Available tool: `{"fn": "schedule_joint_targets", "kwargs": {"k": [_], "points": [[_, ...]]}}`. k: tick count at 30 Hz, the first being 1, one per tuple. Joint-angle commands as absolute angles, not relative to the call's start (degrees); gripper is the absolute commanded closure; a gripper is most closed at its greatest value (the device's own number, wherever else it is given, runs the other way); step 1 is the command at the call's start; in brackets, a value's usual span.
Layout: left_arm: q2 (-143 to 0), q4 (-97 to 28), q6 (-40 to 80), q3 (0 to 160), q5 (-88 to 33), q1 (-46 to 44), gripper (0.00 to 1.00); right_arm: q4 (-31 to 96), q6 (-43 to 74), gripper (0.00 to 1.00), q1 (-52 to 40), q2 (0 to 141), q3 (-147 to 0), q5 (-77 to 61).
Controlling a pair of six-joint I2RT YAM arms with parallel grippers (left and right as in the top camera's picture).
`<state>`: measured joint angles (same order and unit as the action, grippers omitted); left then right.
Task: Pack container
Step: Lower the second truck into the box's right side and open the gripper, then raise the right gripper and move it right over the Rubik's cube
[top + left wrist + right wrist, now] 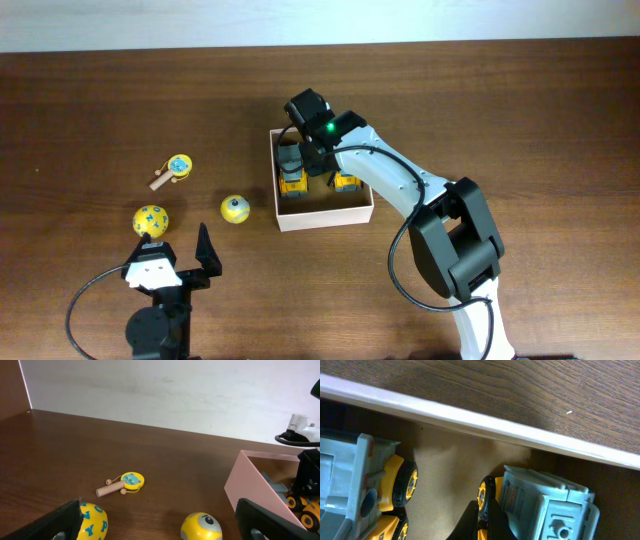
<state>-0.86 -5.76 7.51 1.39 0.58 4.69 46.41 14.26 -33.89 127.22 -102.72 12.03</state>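
Right wrist view: the right pincer (pixel 479 512) shows as a dark wedge at the bottom edge, its two fingers drawn together to a point with nothing seen between them. The tip sits down inside the container (pixel 470 412), just beside the yellow wheel of a grey truck (pixel 545 505). A second truck (pixel 360 485) in the same grey and yellow lies apart on the other side, and a strip of tan floor shows between the two. Behind both runs the whitish back wall, with a narrow band of floor in front of it and dark wood beyond.

Seen from overhead, the square container stands near the middle of the worktop (pixel 500 100), well away from every edge. The right arm arches over its back right corner from the near side, covering part of the inside.

The left pincer (pixel 157 515) is low at the front left with its jaws spread wide and nothing between them. A yellow lettered ball (pixel 151 219) lies just beside its left finger. A small yellow ball (pixel 234 209) with an eye on it rests ahead, between the pincer and the container's left wall, close to that wall but not touching. A little paddle toy (pixel 173 171) with a wooden handle lies farther back, apart from both balls.

Brown wood stretches wide to the left, behind and to the right of the container, up to the worktop's back edge, where a pale wall (pixel 150 390) begins
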Motion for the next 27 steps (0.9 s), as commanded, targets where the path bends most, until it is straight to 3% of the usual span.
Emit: {"fn": "schedule_joint_targets", "kwargs": {"k": [1,21,27], "points": [[-1.06,-5.56,6.59,0.99,-0.23,5.04,0.01,46.44,12.47,0.96,-33.41,127.76,-101.93,13.34],[-1.06,-5.56,6.59,0.99,-0.23,5.04,0.01,64.23,12.45,0.95,-32.51,122.17,-123.22,12.97],[-1.06,-5.56,6.59,0.99,-0.23,5.04,0.01,73.10,14.22,0.70,-27.53,122.15,-129.34,16.16]]}}
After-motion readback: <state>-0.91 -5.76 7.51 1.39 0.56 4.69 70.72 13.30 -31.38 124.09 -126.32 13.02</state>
